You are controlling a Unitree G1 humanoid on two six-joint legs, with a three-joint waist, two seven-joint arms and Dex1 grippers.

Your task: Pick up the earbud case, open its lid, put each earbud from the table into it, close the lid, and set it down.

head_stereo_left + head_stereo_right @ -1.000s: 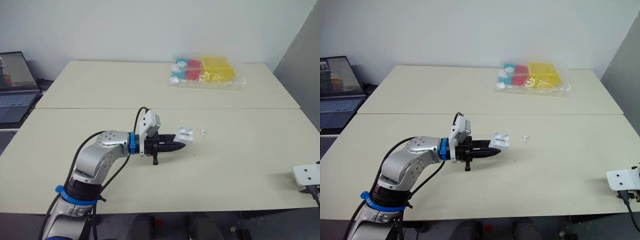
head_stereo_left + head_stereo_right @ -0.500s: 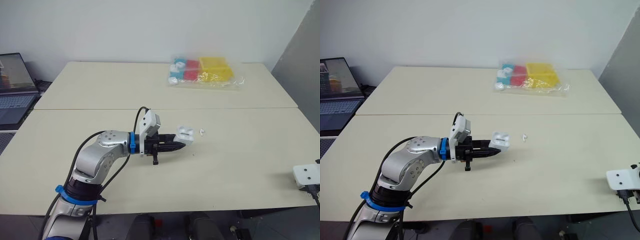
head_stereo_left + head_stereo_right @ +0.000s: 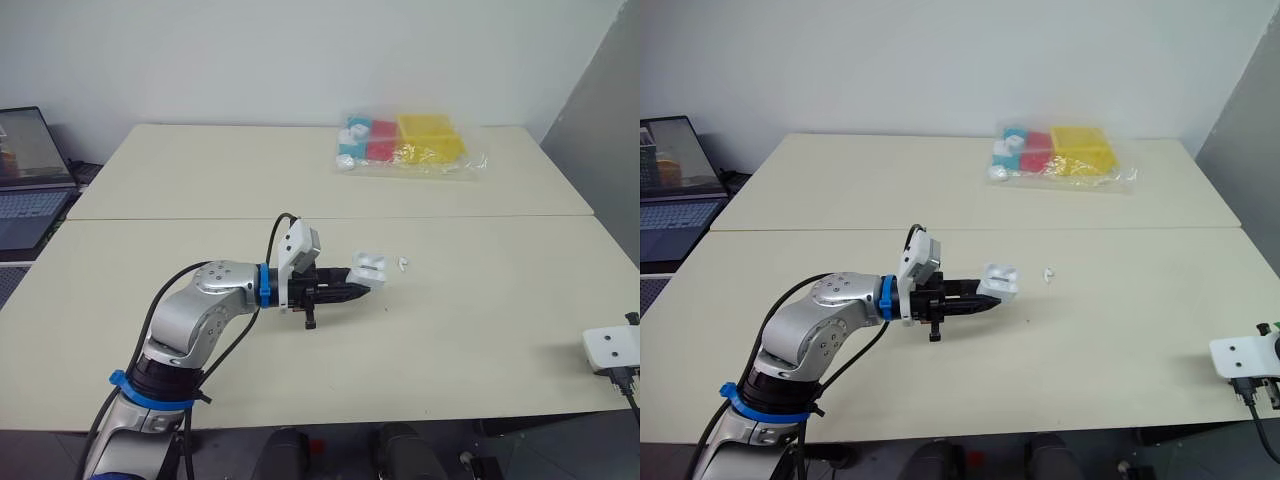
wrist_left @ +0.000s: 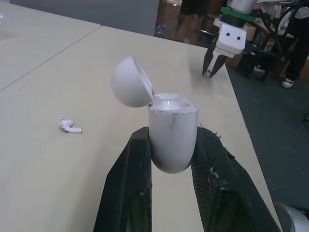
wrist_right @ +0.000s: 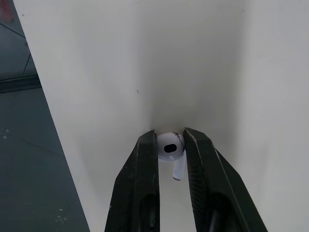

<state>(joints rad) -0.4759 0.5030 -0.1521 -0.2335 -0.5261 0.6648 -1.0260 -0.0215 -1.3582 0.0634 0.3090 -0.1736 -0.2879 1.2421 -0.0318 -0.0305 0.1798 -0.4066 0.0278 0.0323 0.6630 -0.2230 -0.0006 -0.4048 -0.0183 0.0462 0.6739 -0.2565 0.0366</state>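
Your left arm [image 3: 200, 305] is bent at the elbow and reaches forward, low over the middle of the bench [image 3: 480, 310], wrist roughly level. Left gripper [image 4: 173, 145] is clamped on the lower body of the earbud case [image 4: 173, 123], one finger on each side. Right gripper [image 5: 169, 139] sits at the bench's right edge near the front, pointing down, pinched on an earbud [image 5: 170, 149].
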